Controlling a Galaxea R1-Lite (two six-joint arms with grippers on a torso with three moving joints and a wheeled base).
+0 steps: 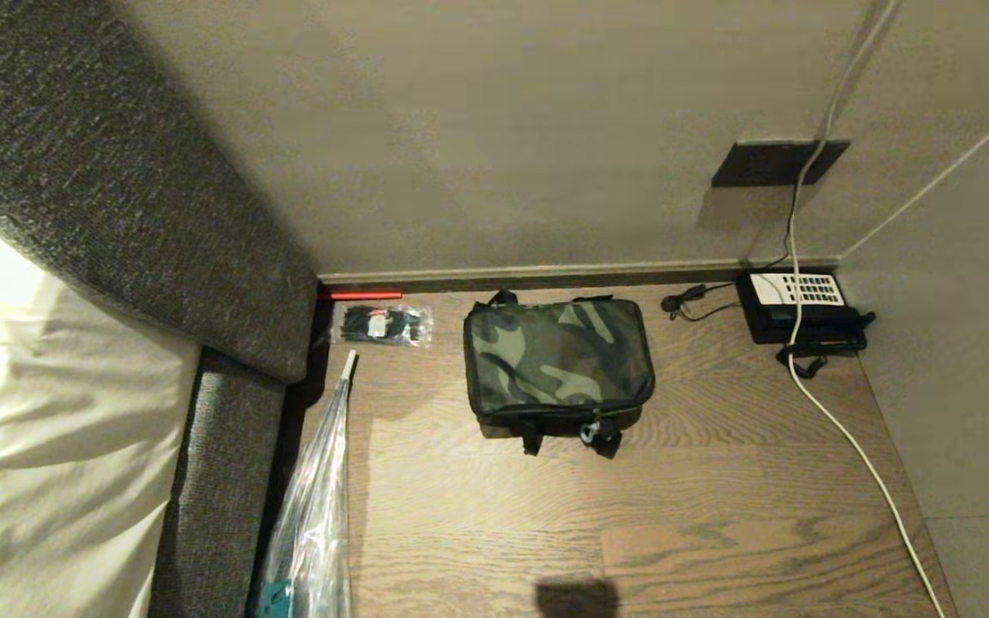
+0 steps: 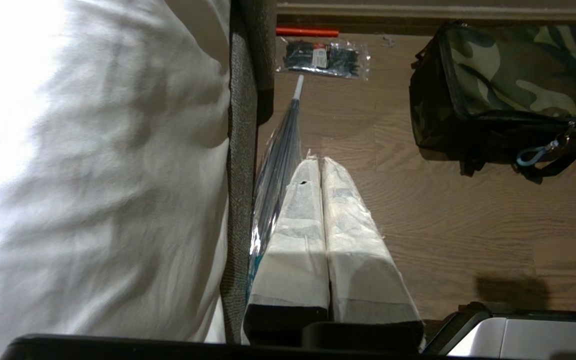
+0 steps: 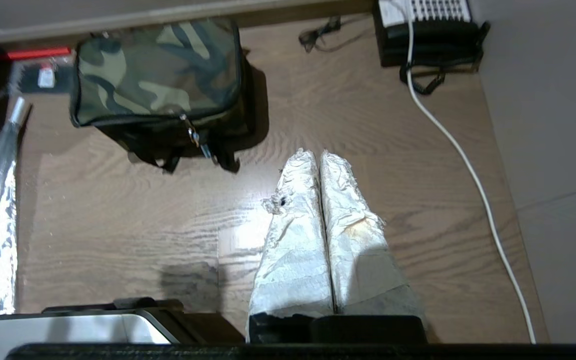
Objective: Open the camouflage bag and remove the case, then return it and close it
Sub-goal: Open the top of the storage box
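No legible text, brand or number on any item. The telephone keypad shows white keys with unreadable markings. The cable-tie packet label is likewise unreadable.

Your left gripper hangs with its white-wrapped fingers pressed together, nothing between them; your right gripper matches, tape-wrapped fingers touching along their length; neither arm appears in the head view.

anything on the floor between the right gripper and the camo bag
Nothing visible. In the right wrist view only bare wood floor lies between the shut right gripper and the zipped camouflage bag. The white cable runs off to the other side.
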